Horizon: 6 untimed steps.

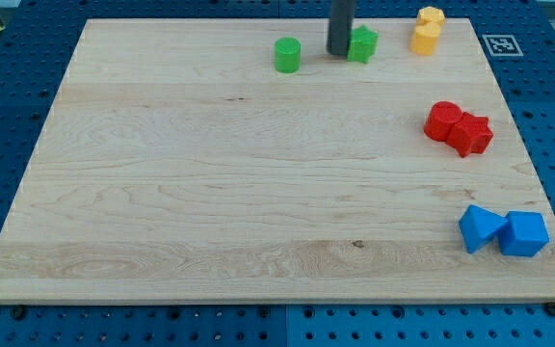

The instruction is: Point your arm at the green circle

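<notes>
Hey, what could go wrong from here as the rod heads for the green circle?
1. My tip sits right against the green star, on its left side, so a careless move may drag or nudge that star.
2. The green circle lies to the tip's left near the board's top edge; arriving too fast could knock it away or off the board.
</notes>
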### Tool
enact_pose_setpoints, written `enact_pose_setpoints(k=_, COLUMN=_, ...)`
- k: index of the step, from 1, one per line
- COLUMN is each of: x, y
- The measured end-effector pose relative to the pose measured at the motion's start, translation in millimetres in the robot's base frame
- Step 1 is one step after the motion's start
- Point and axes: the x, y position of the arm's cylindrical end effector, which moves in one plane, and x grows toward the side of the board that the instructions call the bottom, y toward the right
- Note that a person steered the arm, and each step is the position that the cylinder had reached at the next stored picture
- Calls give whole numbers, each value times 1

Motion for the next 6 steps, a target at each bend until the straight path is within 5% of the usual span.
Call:
enact_pose_setpoints(k=2, x=0, y=32)
enact_pose_setpoints(k=5, x=-39, y=-129)
enact_pose_setpoints(k=6, x=3, y=-165)
